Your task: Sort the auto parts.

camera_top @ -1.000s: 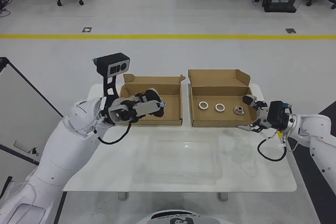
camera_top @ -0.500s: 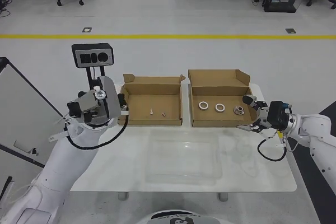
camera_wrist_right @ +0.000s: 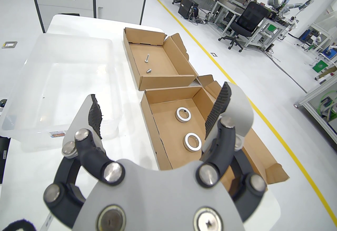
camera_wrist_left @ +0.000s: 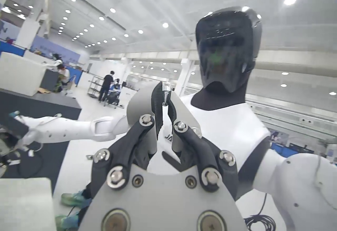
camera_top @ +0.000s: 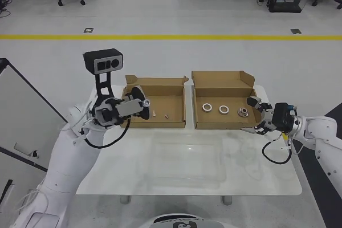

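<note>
The left tool is clamped on a held bolt, tips raised, over the outer end of the left cardboard box. Just past it, down in that box, lie two loose bolts. The right tool has its fingers spread apart, with nothing between them, at the outer end of the right cardboard box. Ahead of it sit a small metal part and then two rings. A clear bin stands on the table between the tools.
</note>
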